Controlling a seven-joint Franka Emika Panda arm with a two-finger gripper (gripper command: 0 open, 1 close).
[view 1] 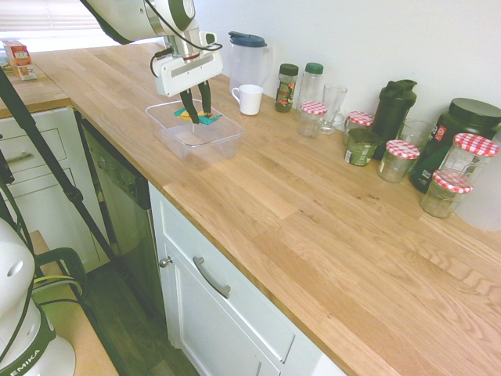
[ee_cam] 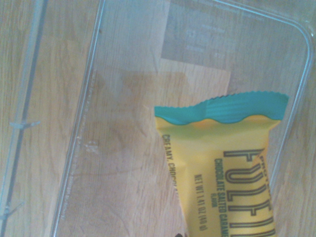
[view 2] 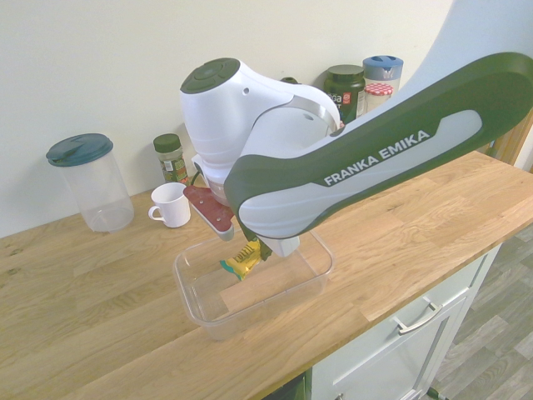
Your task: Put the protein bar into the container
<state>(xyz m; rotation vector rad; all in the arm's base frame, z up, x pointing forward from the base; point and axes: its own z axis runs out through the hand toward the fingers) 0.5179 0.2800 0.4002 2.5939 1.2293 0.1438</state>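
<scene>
One arm reaches over the bench (view 1: 313, 211) in the first ext. view, gripper (view 1: 197, 110) pointing steeply down into the tub (view 1: 194, 135). Its fingers are clamped on the bar (view 1: 202, 118), which hangs inside the tub's outline; whether it touches the floor of the tub can't be told from here. Tub sits near the bench's front edge, w/ a white mug (view 1: 250, 99) just behind it and a clear pitcher (view 1: 249, 58) w/ dark lid behind that. Further along the wall: spice jars, a glass, jars w/ red-checked lids (view 1: 401, 160), a dark shaker (view 1: 393, 108) and a big dark tub (view 1: 462, 133), all well apart from the gripper.

Second ext. view, opposite side: arm fills the upper right. Gripper (view 2: 248, 250) is mostly hidden behind the wrist; bar (view 2: 239, 262) sticks out below it, tilted, yellow w/ a teal end, inside the tub (view 2: 208, 308) and seemingly above its floor. Mug (view 2: 171, 204) and pitcher (view 2: 89, 182) stand behind the tub, apart from it.

Wrist view: bar (ee_cam: 227, 177) close up, teal crimped end and yellow wrapper w/ dark print, over the clear tub floor; tub rim (ee_cam: 89, 98) and rounded corner show, wood grain visible through it.
</scene>
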